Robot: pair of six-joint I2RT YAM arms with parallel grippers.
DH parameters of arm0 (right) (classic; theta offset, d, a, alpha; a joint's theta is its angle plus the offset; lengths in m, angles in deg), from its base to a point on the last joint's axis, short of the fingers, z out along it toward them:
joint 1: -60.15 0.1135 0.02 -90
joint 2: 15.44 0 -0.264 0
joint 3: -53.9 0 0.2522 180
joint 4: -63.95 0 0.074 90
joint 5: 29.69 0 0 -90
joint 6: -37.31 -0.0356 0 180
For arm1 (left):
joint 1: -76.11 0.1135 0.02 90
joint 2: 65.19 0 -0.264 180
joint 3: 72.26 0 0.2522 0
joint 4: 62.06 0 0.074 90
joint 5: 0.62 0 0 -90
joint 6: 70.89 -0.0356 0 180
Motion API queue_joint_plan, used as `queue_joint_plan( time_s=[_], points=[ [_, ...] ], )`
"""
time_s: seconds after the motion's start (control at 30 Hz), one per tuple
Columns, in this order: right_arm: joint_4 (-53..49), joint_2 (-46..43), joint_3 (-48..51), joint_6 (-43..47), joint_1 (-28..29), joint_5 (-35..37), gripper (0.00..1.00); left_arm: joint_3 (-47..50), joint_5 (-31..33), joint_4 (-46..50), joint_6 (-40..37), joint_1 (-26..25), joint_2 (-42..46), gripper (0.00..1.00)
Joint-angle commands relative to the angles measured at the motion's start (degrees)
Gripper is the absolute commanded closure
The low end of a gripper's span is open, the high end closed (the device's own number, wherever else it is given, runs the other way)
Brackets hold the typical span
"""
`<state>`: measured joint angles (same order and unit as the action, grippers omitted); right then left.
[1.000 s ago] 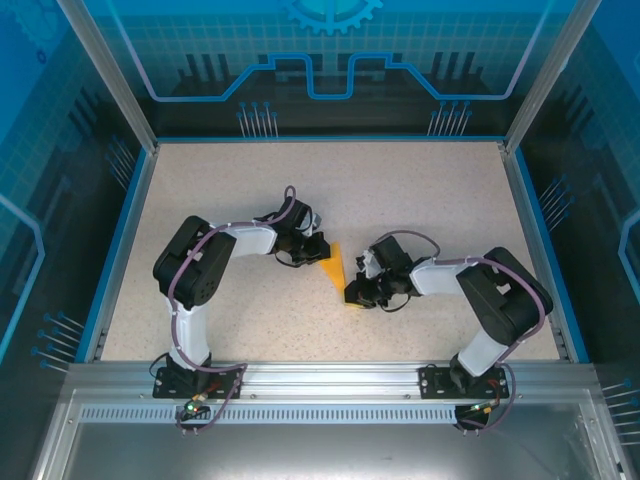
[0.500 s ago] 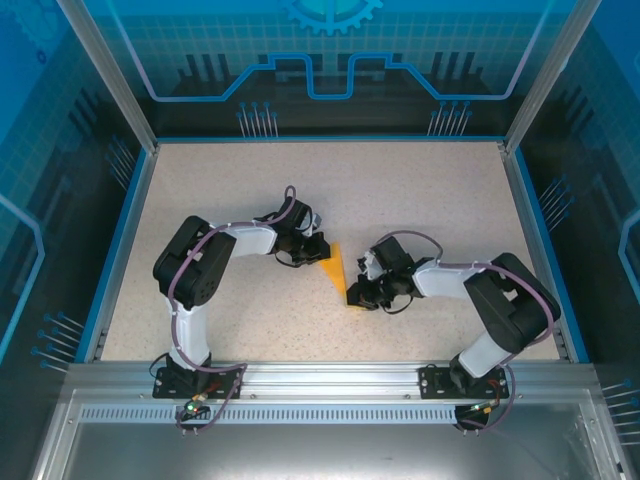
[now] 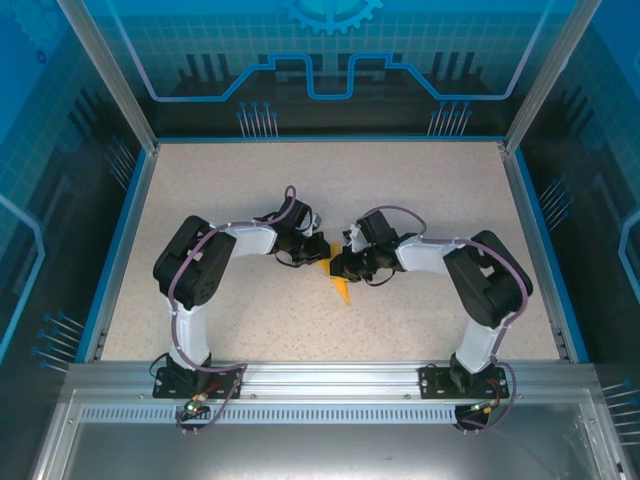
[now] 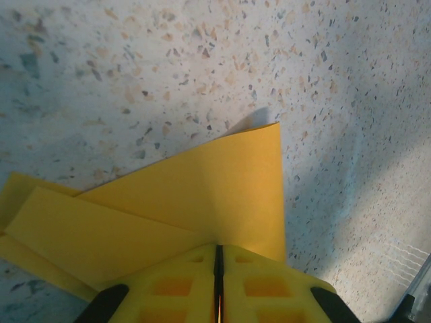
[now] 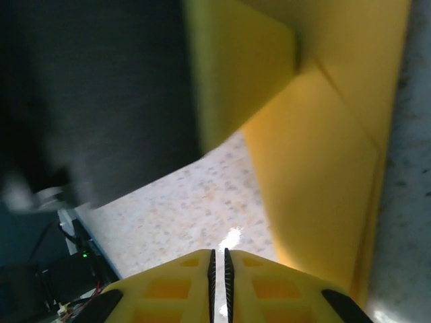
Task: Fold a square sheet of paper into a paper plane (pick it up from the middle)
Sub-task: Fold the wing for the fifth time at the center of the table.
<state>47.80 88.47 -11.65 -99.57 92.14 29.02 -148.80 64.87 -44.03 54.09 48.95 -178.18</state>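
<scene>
At the very tips of your left claw (image 4: 218,250), the sheet of paper (image 4: 202,195) is fanning out ahead in folded layers, with one flap lifting off the bench (image 4: 135,67). That claw is sitting closed, and its tips appear to be pinching the sheet's near edge. Your right claw (image 5: 217,254) is hovering all but closed with nothing in it, and the paper is standing up just ahead and to its right. You are dealing with something very light, limp and quick to crumple. I judge you are better off gripping across the stacked layers beside a crease than taking a lone flap, which is likely to bend away.
</scene>
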Motion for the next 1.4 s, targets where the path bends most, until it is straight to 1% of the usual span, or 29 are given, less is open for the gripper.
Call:
queue_joint_plan(
  time_s=[0.0,0.13,0.17,0.3,0.43,0.53,0.67,0.97,1.1,1.23,1.37],
  points=[
    [-5.3,2.3,-1.4,1.5,0.6,0.9,0.86,-0.2,0.7,4.2,-2.5,0.2,-2.1,0.88],
    [-5.1,2.3,1.0,1.7,0.5,2.1,0.88,-0.4,0.6,4.2,-2.7,0.2,-1.0,0.86],
    [-4.9,2.2,3.2,1.6,0.5,2.2,0.88,-0.6,0.5,4.3,-2.9,0.2,-0.6,0.86],
    [-2.1,2.3,6.0,-0.2,0.6,2.3,0.91,-2.1,-0.2,6.0,-3.9,0.2,3.0,0.81],
    [-1.0,2.4,6.5,-1.1,1.1,3.0,0.92,-2.0,-0.2,6.7,-2.6,0.2,8.0,0.76],
    [-0.7,2.4,6.4,-1.4,1.3,3.1,0.92,-0.5,-1.9,4.9,-0.8,0.2,9.6,0.76],
    [-0.5,2.2,6.5,-1.6,1.3,3.2,0.92,1.2,-2.3,3.5,0.4,0.1,9.2,0.79],
    [-0.4,2.3,6.6,-1.8,1.4,3.4,0.92,3.7,-5.0,-4.9,4.8,0.0,3.8,0.81],
    [-0.4,2.5,6.8,-1.8,1.4,3.3,0.92,4.0,-2.6,-4.5,4.4,-0.1,2.2,0.82],
    [-0.5,2.5,7.0,-1.7,1.4,3.2,0.93,4.0,3.1,-3.0,3.2,0.2,1.1,0.84],
    [-0.7,2.0,7.5,-1.6,1.4,3.3,0.93,3.8,5.9,-2.4,2.6,1.0,0.7,0.85]
  ],
)
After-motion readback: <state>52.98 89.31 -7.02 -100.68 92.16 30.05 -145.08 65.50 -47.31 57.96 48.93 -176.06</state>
